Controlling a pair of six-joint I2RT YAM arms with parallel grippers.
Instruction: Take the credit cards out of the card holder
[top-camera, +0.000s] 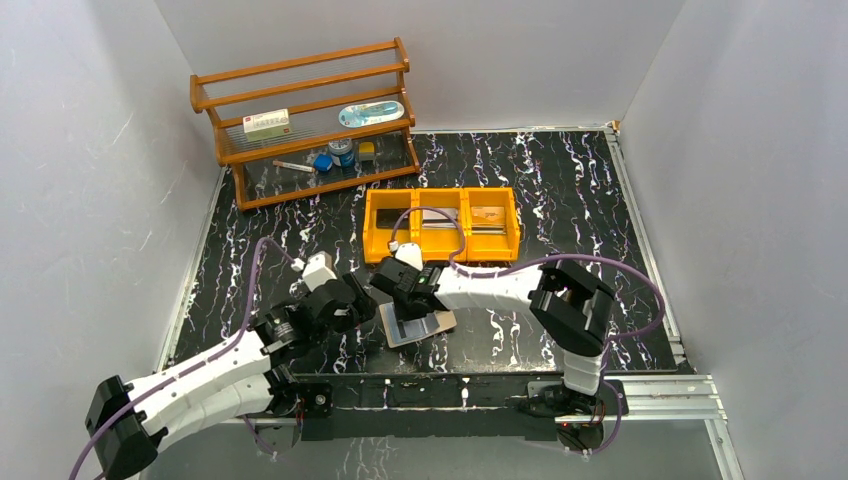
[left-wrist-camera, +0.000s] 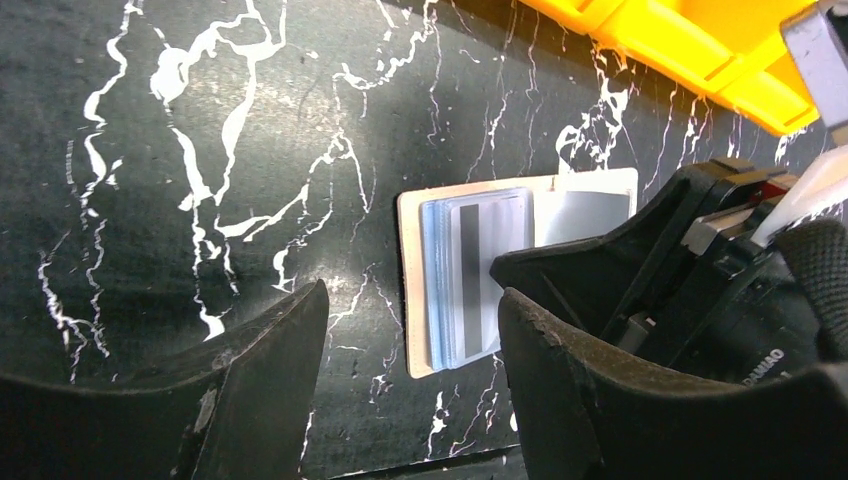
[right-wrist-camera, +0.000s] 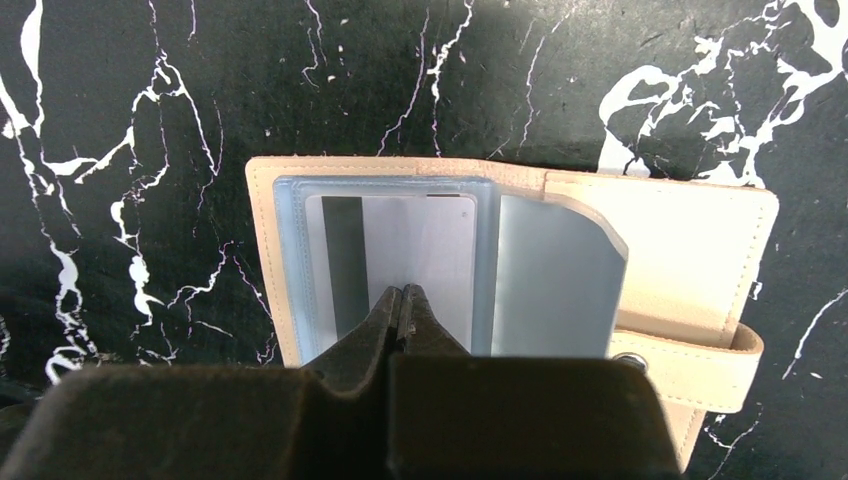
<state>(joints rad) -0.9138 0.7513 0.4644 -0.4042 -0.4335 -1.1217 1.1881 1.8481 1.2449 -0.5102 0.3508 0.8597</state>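
Silver-grey credit card (right-wrist-camera: 400, 250) lies in the card holder (right-wrist-camera: 680, 230) pocket directly ahead of the right gripper (right-wrist-camera: 404, 295), fingers shut and resting on its face; left gripper (left-wrist-camera: 412, 295) hovers spread alongside, presumably to brace.

The left arm (top-camera: 210, 375) and right arm (top-camera: 490, 285) share white links, black joints, purple cables (top-camera: 251, 285) and black jaws.

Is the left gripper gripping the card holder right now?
No, the left gripper is open and empty, its fingers spread apart short of the card holder.
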